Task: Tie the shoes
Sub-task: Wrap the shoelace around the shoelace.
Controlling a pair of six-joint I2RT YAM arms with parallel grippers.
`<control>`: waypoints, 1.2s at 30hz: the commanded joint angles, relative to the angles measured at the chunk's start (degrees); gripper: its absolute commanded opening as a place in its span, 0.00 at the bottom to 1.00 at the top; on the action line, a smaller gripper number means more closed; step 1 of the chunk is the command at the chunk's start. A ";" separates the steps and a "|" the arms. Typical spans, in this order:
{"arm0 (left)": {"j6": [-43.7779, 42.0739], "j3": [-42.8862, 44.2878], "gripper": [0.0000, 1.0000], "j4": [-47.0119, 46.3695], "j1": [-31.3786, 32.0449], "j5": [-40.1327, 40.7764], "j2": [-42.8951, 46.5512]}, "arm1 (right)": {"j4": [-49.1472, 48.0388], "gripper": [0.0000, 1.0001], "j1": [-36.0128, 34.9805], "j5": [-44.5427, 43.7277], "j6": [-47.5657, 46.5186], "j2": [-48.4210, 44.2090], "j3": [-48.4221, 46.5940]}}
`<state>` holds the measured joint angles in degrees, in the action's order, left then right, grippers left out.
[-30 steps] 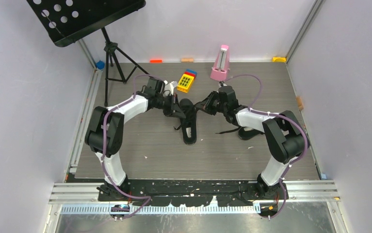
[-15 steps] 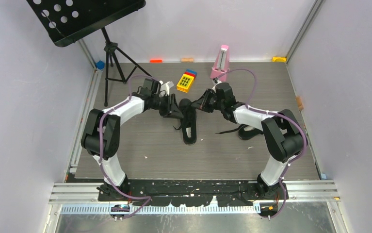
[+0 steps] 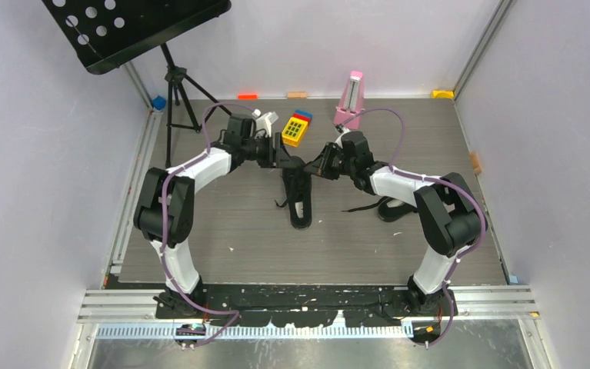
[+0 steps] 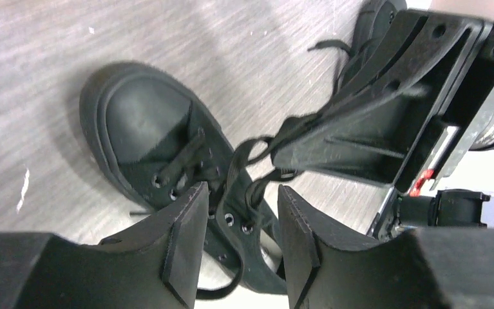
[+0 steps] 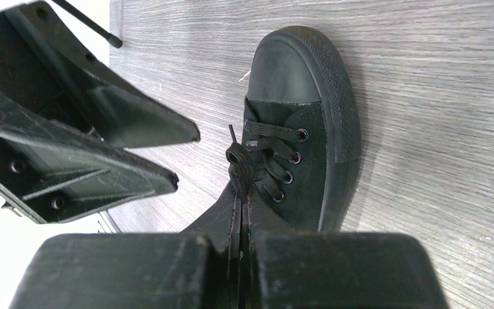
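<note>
One shoe (image 3: 300, 201) lies mid-table, toe away from the bases. What looks like the other shoe (image 3: 393, 209) sits to its right, partly under the right arm. Farther back, the right gripper (image 5: 239, 201) is pinched tight on a lace (image 4: 244, 158). The left gripper (image 4: 241, 196) stands parted astride it, gripping nothing.

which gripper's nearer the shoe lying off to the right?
Right. The right gripper, shut on a lace, is at the middle shoe's far end, left of the right shoe; the left gripper, open, is even further left.
</note>
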<state>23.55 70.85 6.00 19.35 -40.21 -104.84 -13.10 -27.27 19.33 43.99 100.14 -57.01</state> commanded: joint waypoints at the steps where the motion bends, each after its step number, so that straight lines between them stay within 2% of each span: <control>1: -2.16 4.40 0.46 -7.02 -0.25 -2.49 -2.67 | -1.04 0.00 -0.25 1.01 -1.34 0.20 -2.62; 8: -3.61 7.93 0.45 -6.15 0.28 -4.03 -6.55 | -1.20 0.00 -0.25 1.28 -1.35 0.57 -3.00; 15: -3.85 9.87 0.35 -3.67 0.60 -4.81 -9.32 | -1.20 0.00 -0.24 1.58 -1.27 0.65 -3.54; 19: -2.05 9.81 0.33 -4.77 0.60 -7.04 -10.32 | -1.11 0.00 -0.31 1.61 -1.19 0.66 -3.63; 25: -0.91 7.72 0.36 -5.66 0.60 -8.39 -9.22 | -1.14 0.00 -0.28 1.62 -1.10 0.85 -3.76; 36: 2.73 3.61 0.33 -9.68 -0.80 -11.11 -6.74 | -1.22 0.00 -0.28 1.76 -1.06 0.76 -3.72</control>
<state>25.17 76.20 -0.12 19.35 -48.73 -114.91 -12.56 -27.27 20.51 43.66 101.03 -58.61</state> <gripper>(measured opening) 0.331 0.028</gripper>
